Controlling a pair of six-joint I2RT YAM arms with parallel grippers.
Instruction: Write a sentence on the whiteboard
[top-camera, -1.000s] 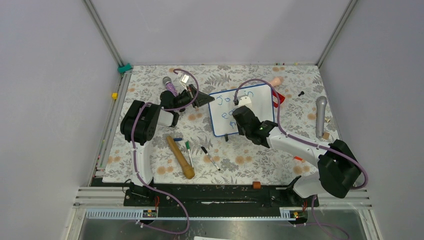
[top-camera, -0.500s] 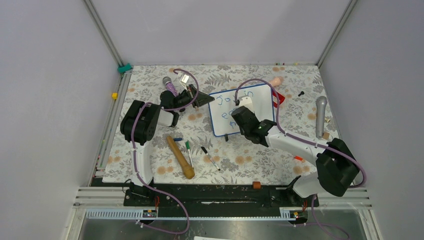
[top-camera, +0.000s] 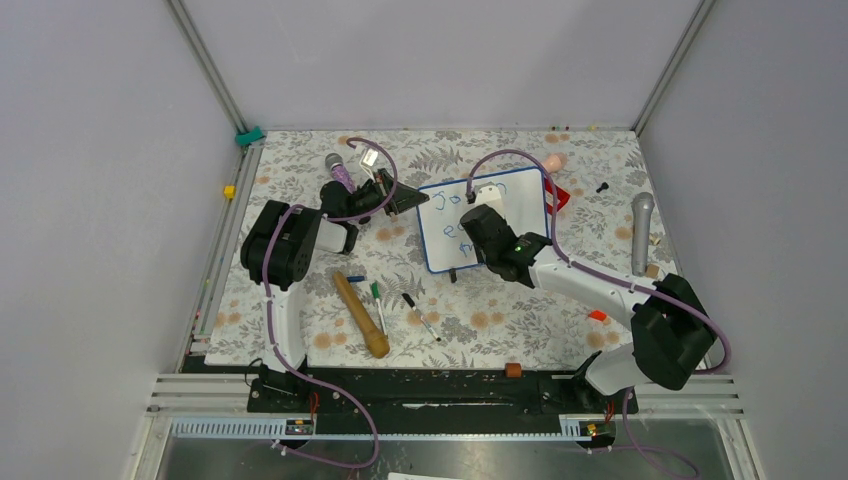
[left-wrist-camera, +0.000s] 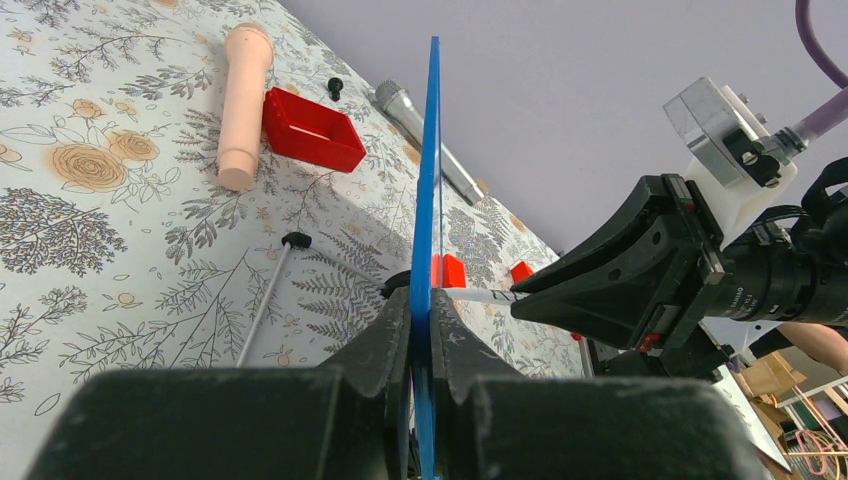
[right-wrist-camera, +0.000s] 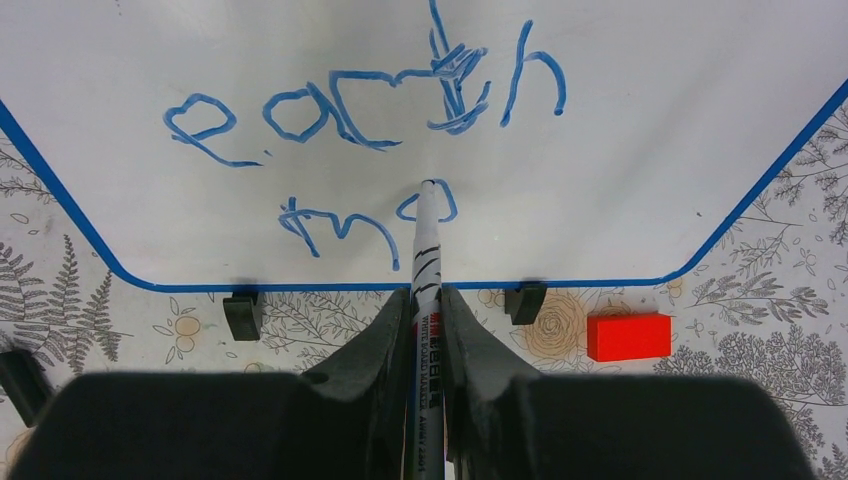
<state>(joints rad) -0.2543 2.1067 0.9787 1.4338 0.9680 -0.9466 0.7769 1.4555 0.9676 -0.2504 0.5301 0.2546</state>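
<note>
Board position: I see the whiteboard (top-camera: 432, 242) propped up on its black feet (right-wrist-camera: 240, 312) toward the back of the table (top-camera: 480, 320), between my two arms, its writing face turned to the right arm.
Left gripper: the left gripper (left-wrist-camera: 420, 300) is clamped on the board's blue edge; in the left wrist view the frame runs straight up out of the closed fingers, so I judge it is steadying the board.
Right gripper: the right gripper (right-wrist-camera: 428, 300) is closed tight around a whiteboard marker (right-wrist-camera: 427, 250), tip forward.
Marker tip: it touches the board at the small "o" on the bottom line.
Written so far: the sentence (right-wrist-camera: 365, 110) shows "earth" on the middle line and "mo" below it. The top line is cut off in the right wrist view, and from above I can only make out "Jo" beside the arm.
Left to do: "mo" looks to me like the start of a word, with bare white to its right for the remaining letters.
Progress: I judge it well past halfway, in the last word.
</note>
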